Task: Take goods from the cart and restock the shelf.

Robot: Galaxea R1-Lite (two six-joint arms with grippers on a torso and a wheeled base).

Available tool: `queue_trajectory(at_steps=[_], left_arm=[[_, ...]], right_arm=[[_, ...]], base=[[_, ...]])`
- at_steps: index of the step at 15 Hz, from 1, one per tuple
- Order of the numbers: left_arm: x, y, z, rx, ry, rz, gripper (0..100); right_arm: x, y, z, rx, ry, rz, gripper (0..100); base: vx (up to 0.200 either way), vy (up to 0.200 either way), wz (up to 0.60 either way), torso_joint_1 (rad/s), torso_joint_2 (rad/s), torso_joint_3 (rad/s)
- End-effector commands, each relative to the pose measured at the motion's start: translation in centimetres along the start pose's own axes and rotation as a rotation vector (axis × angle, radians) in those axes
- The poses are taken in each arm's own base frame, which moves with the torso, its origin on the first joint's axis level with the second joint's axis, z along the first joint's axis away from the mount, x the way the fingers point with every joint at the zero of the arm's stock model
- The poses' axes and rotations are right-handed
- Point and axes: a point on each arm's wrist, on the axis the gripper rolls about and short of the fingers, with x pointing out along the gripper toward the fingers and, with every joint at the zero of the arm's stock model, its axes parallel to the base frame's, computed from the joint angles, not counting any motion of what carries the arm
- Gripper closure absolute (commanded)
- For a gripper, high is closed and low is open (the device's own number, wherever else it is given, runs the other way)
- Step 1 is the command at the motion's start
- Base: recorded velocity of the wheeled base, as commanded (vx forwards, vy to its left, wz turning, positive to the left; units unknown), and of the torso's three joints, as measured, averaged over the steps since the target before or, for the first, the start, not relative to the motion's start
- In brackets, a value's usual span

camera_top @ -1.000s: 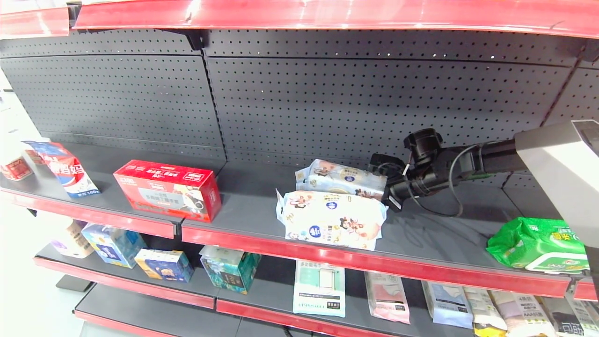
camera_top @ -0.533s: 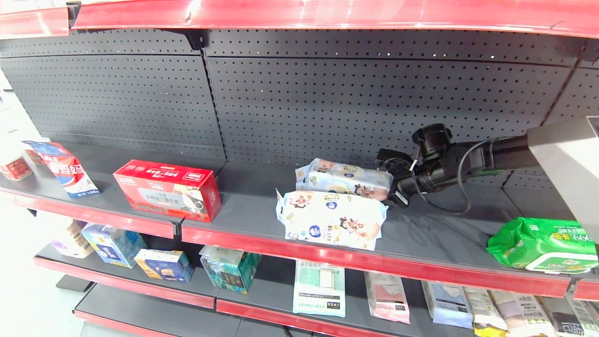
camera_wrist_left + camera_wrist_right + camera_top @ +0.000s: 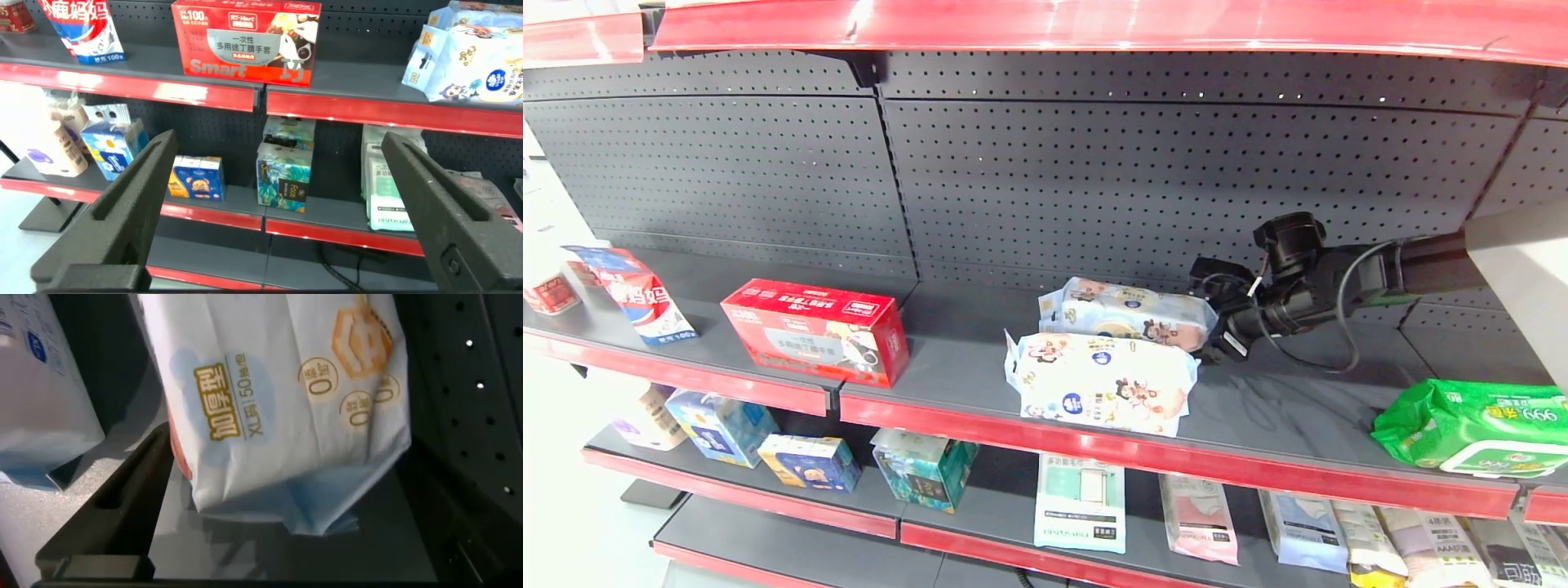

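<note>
1. Head view: the right gripper (image 3: 1217,331) reaches in from the right, low over the dark shelf (image 3: 980,343), at the right end of the rear white pack (image 3: 1123,310). That pack lies on its side near the pegboard back wall.
2. A second white pack (image 3: 1098,380) lies just in front of it, close to the shelf's red front edge.
3. On the same shelf, a red box (image 3: 817,331) stands well to the left of both packs. A red-and-white pouch (image 3: 637,294) stands farther left, and a green pack (image 3: 1470,420) lies at the far right.
4. Left wrist view: the left gripper (image 3: 282,212) hangs in front of the shelving with its fingers (image 3: 122,212) spread wide and nothing between them. Beyond it, the red box (image 3: 245,41) sits on the upper shelf and a teal carton (image 3: 284,163) on the shelf below.
5. Right wrist view: the right gripper (image 3: 286,482) has its jaws spread wide. The end of the rear white pack (image 3: 278,392) lies between them, resting on the shelf. I cannot tell whether either finger touches the wrapper. The second white pack (image 3: 41,392) shows off to one side.
</note>
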Motion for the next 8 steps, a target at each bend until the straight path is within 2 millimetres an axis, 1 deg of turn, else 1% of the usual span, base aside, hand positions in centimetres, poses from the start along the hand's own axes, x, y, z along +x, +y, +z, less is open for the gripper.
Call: queue_trajectory(at_steps=[1,8], left_arm=[[0.00,0.00,0.00,0.000,0.000,0.000,0],[0.00,0.00,0.00,0.000,0.000,0.000,0]], right_arm=[[-0.19,-0.11,0.16,-0.003,-0.002,-0.009,0],[-0.29,-0.35,-0.25,0.015,0.029,-0.034,0]], base=[[0.000,0.000,0.00,0.000,0.00,0.000],[0.000,0.000,0.00,0.000,0.00,0.000]])
